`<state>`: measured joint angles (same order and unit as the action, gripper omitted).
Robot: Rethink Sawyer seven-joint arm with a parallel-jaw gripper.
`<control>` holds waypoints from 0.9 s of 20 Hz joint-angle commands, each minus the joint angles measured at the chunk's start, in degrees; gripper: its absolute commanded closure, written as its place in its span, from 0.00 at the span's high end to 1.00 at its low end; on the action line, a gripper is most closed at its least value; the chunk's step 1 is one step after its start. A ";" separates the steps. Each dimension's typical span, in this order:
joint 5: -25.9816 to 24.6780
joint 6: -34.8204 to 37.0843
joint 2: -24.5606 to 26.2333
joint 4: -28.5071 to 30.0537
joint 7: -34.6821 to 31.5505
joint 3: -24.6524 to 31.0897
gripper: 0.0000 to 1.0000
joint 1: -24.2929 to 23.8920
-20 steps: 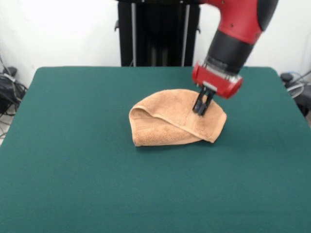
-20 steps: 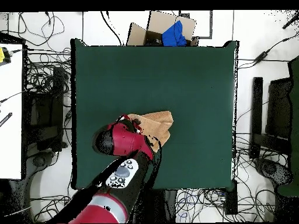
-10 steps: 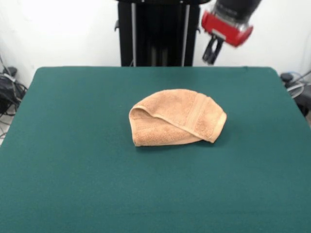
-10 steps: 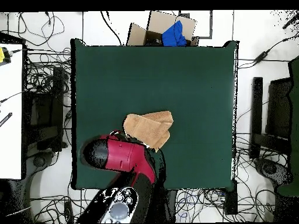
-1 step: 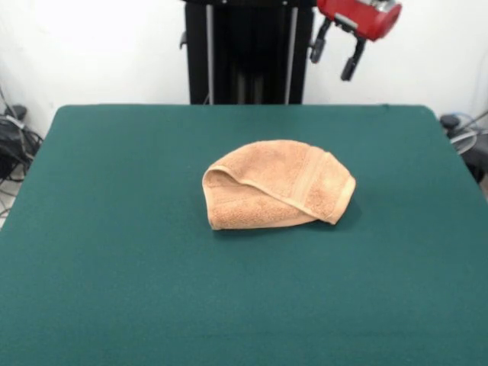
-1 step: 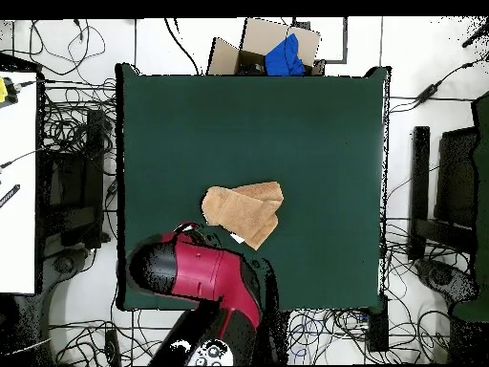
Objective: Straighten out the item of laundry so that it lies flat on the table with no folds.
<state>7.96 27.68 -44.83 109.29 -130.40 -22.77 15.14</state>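
The item of laundry [image 5: 278, 185] is a light orange-tan towel lying near the middle of the table [image 5: 114, 229]. It is folded over on itself, with a curved fold at its left and a flat woven band near its right edge. High above the table, toward its far edge, right of the towel, my gripper [image 5: 334, 57] hangs open with nothing in it, well clear of the towel. From overhead, the towel [image 6: 244, 210] lies on the green table [image 6: 287, 124] just beyond the red arm [image 6: 196, 272], which hides the gripper.
A cardboard box [image 6: 272, 50] holding something blue stands off the table's edge farthest from the arm in the overhead view. Cables cover the floor around the table. A white surface [image 6: 17, 182] is at the left and dark equipment [image 6: 439, 205] at the right.
My gripper left the towel's right part, rose and drew back toward the far edge, and its fingers spread apart. The towel keeps the same folded shape and place.
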 commanded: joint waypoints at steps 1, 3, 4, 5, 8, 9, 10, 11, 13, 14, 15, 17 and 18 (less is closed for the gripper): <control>-3.22 -8.78 1.23 5.40 -3.28 7.03 1.00 -1.66; -3.54 -9.27 1.82 4.58 -3.43 6.59 1.00 -1.52; -3.65 -9.27 2.08 3.96 -3.12 6.63 1.00 -1.95; -3.65 -9.91 2.46 3.72 -3.30 6.69 1.00 -2.13; -3.67 -11.55 3.67 3.01 -3.80 6.81 1.00 -2.42; -3.68 -11.80 3.93 2.85 -3.95 6.73 1.00 -2.35; -3.53 -12.33 4.51 2.43 -4.07 6.99 1.00 -2.64; -3.45 -12.79 4.82 2.31 -4.24 7.04 1.00 -2.65; -3.19 -14.09 5.81 1.89 -4.62 7.38 1.00 -2.80; -2.96 -15.21 6.57 1.65 -5.22 7.38 1.00 -2.58; -2.85 -15.89 7.03 1.57 -5.47 7.53 1.00 -2.61; -2.47 -17.58 8.45 1.15 -6.23 7.86 1.00 -2.56; -2.22 -18.32 9.14 0.91 -6.56 8.06 1.00 -2.58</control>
<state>6.68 14.53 -41.58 109.82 -130.40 -21.45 13.68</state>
